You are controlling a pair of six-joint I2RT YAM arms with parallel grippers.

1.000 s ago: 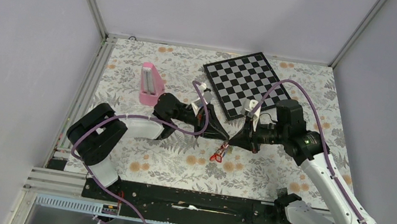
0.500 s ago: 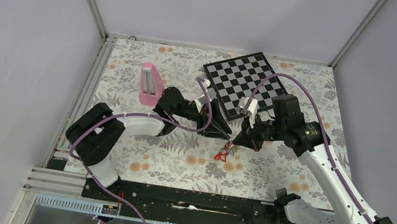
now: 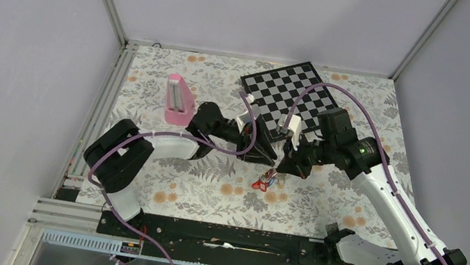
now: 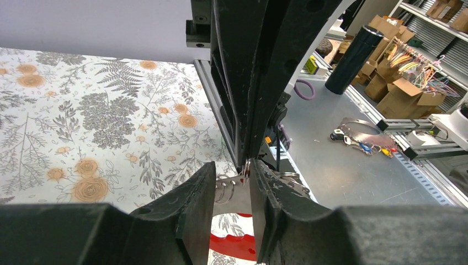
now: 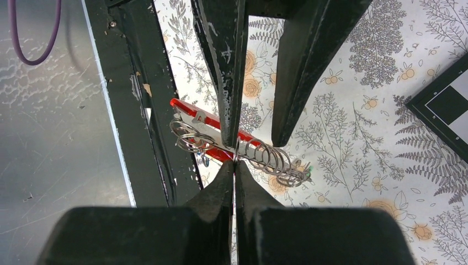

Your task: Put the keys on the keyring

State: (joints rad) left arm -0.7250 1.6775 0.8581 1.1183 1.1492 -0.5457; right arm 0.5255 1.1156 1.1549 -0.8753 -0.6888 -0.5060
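The keyring [image 3: 266,179], red on one side and grey on the other, hangs between my two grippers above the floral table near its middle. Several wire rings of the keys [image 5: 276,160] are threaded along it, and a tiny green tag shows at their end. My left gripper [image 3: 271,155] is slightly open across the keyring's grey plate [image 4: 232,196], with the red side [image 4: 234,245] below. My right gripper [image 3: 283,164] meets it from the right. In the right wrist view my right gripper [image 5: 234,163] is shut on a thin metal key part beside the keyring [image 5: 196,118].
A pink block [image 3: 179,99] lies at the back left of the table. A checkered board [image 3: 290,98] lies at the back, just behind both grippers. The black base rail [image 3: 224,233] runs along the near edge.
Both grippers have moved slightly, carrying the keyring with them. The right arm's elbow has risen. The left gripper has opened a little; the right is still shut.
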